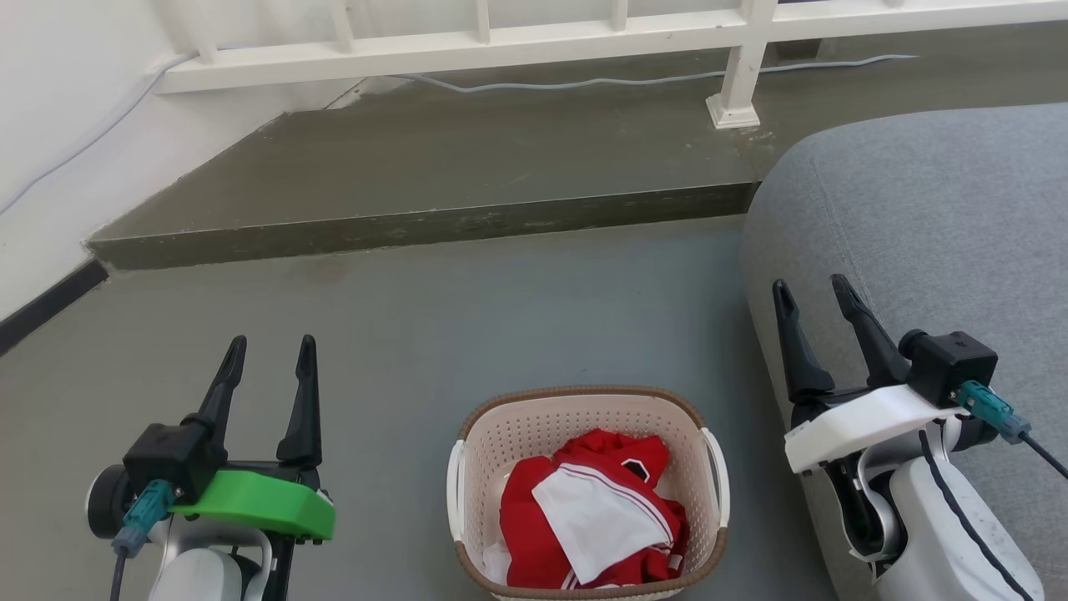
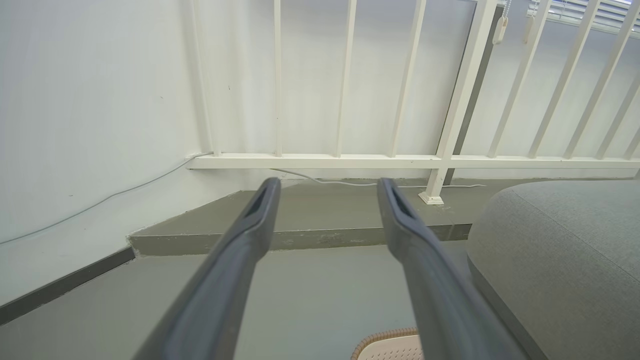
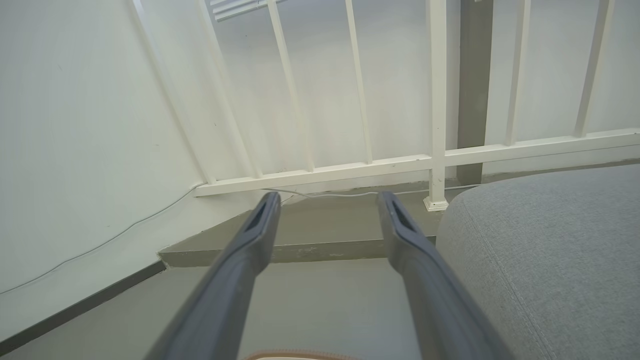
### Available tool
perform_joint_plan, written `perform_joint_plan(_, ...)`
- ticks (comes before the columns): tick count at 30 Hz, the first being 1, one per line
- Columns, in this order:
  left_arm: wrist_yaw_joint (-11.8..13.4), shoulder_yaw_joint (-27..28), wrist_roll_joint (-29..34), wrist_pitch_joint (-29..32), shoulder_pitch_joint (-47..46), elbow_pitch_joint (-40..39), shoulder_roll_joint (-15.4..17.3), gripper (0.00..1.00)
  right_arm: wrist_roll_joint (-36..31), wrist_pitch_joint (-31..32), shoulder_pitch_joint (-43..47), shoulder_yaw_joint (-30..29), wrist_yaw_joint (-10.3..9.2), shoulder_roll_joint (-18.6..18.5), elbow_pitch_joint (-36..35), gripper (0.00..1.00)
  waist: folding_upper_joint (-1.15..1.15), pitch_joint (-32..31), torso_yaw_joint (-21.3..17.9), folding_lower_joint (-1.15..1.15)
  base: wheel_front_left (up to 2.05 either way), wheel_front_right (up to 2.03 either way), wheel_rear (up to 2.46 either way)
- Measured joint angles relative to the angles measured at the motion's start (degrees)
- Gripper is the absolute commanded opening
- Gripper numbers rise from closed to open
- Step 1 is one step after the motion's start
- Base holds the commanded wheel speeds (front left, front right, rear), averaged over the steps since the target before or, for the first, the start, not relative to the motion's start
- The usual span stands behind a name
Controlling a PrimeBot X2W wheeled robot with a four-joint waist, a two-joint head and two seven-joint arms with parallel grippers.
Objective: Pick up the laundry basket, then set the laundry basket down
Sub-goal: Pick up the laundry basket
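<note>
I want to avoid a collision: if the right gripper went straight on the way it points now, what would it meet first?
The right gripper would probably meet the white railing first; the floor before it looks free. The grey sofa is close beside it, depth unclear.

A grey floor (image 1: 534, 317) runs up to a low raised step (image 1: 467, 159) of darker, scuffed concrete with a worn front edge. A white railing (image 1: 467, 42) stands along the back of the step, one post foot (image 1: 732, 110) planted on it, and a pale cable (image 1: 584, 82) trails beneath the bottom rail. A white wall (image 1: 58, 100) with a black baseboard (image 1: 42, 305) closes the left side. A grey fabric sofa (image 1: 934, 217) bulges in on the right, near the step's end. A crumpled red garment (image 1: 534, 534) lies under a white cloth (image 1: 596, 517)
</note>
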Motion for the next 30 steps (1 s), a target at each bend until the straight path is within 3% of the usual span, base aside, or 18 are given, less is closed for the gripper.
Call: perform_joint_plan(30, -0.6, 0.7, -1.7, 0.0, -1.7, -1.1, -0.3, 1.0, -2.0, 0.0, -0.9, -3.3, 0.42, 0.8, 1.2, 1.0, 0.0, 7.5, -3.1, 0.0, 0.0, 0.0, 0.0)
